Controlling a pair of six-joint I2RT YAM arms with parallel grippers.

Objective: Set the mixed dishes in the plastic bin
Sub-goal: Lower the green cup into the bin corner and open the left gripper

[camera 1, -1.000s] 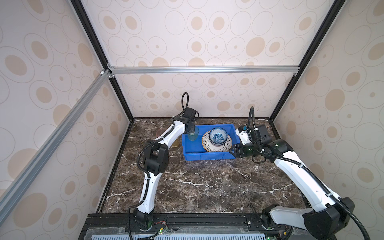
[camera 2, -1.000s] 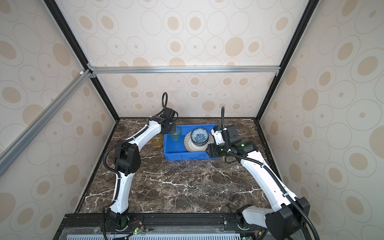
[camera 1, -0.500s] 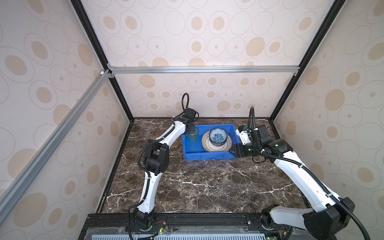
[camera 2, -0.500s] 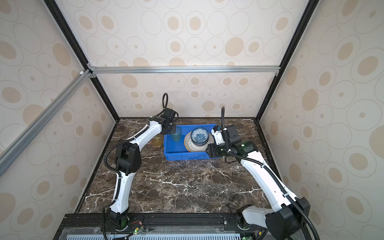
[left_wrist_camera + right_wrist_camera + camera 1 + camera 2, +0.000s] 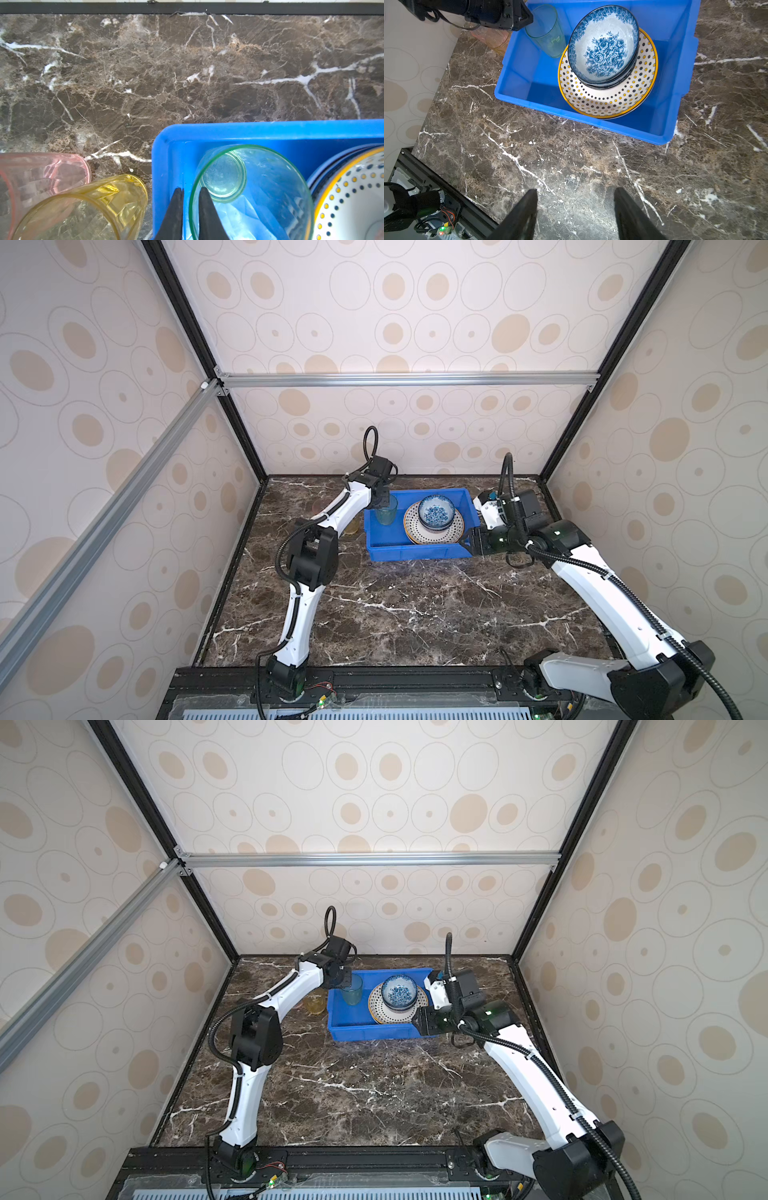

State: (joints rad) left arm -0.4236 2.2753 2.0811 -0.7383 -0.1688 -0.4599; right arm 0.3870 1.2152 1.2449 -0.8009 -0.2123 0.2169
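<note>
Translucent green tumbler (image 5: 249,193) stands upright inside the blue plastic bin (image 5: 270,131), its thin round rim between 2 slightly parted fingers of the left gripper (image 5: 190,190); right gripper (image 5: 575,190) fingers gape above veined marble (image 5: 571,155).

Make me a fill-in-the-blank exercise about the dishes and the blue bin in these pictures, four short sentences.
1. The blue floral bowl tops a stack resting on the dotted, ____-rimmed plate inside the blue bin.
2. The tumbler standing in the bin is ____.
3. Outside the bin, ____ tumblers sit on the marble table: the pink tumbler and the amber tumbler.
4. The right hand, jaws open, holds ____.
Missing words: yellow, green, two, nothing.
</note>
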